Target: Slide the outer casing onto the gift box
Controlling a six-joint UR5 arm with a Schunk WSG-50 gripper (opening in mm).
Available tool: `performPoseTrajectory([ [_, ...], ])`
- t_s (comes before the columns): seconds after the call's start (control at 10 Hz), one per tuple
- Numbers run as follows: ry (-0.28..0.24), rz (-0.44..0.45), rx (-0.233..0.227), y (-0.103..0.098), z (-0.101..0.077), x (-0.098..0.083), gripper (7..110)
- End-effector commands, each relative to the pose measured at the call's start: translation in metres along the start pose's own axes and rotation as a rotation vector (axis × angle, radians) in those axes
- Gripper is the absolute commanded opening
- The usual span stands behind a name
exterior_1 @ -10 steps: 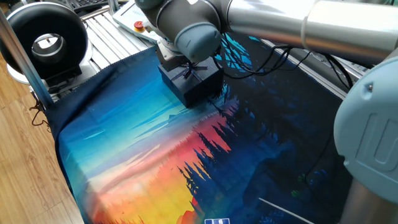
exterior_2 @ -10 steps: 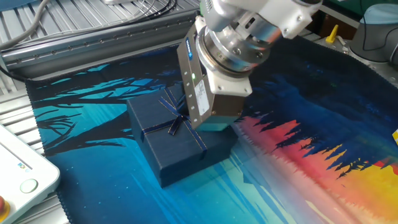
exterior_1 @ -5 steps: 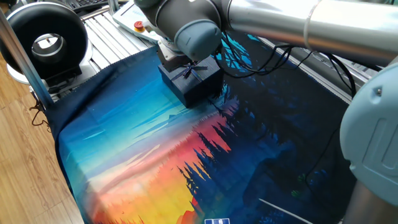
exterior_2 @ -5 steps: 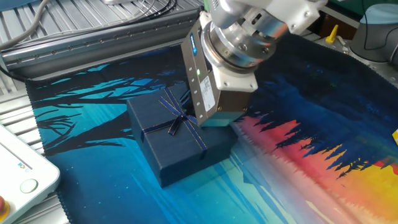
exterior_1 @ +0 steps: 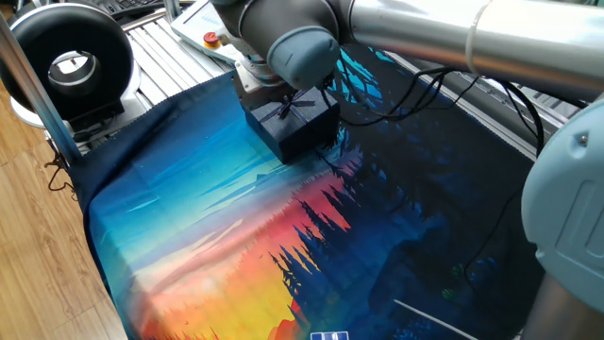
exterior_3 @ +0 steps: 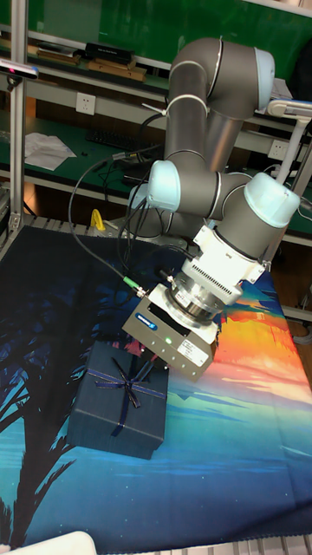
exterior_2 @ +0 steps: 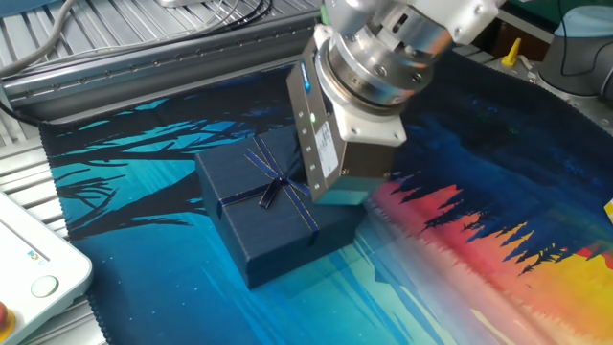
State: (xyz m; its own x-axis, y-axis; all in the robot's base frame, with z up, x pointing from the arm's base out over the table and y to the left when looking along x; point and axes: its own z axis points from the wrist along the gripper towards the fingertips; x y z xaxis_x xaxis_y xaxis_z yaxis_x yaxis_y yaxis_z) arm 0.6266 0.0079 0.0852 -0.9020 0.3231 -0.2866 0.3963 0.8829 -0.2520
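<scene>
So counting what's on the bench [exterior_2: 144, 86]: one gift box [exterior_2: 273, 216], the ribbed navy square with exactly one thin ribbon bow [exterior_2: 272, 190] crossing its top. That's the only box-shaped thing I can make out. The gift box itself I can spot in all three views. One arm, one gripper [exterior_2: 337, 196].

The gift box sits flat on the printed sunset cloth [exterior_1: 217, 246]. In the other fixed view it's a bit toward 8 o'clock of picture centre, on the teal part of the print. In the tall view it's at roughly 7 o'clock from the middle of the frame, and in the one fixed view it's up around 11 o'clock, partly under the arm's wrist joint [exterior_1: 300, 52].

Now the fingers: honestly, I can't tell how far apart they are. The gripper body [exterior_3: 173, 338] covers them in every view. In the other fixed view the body hangs tilted at the gift box's 3 o'clock edge, its lower end just beside or over that edge, and I can't say if anything actually touches. Nothing visibly held.

Other stuff, one each: a black ring light [exterior_1: 68, 57] at 10 o'clock in the one fixed view, and a white pendant with a red button [exterior_1: 210, 39] behind the arm.
</scene>
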Motion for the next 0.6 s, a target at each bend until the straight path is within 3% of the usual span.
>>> performPoseTrajectory([
  [0.0, 0.038, -0.01, -0.013, 0.002, -0.001, 0.009, 7],
  [0.3, 0.043, 0.014, -0.053, 0.012, -0.001, 0.01, 7],
  [0.5, 0.056, 0.055, -0.13, 0.031, -0.003, 0.012, 7],
])
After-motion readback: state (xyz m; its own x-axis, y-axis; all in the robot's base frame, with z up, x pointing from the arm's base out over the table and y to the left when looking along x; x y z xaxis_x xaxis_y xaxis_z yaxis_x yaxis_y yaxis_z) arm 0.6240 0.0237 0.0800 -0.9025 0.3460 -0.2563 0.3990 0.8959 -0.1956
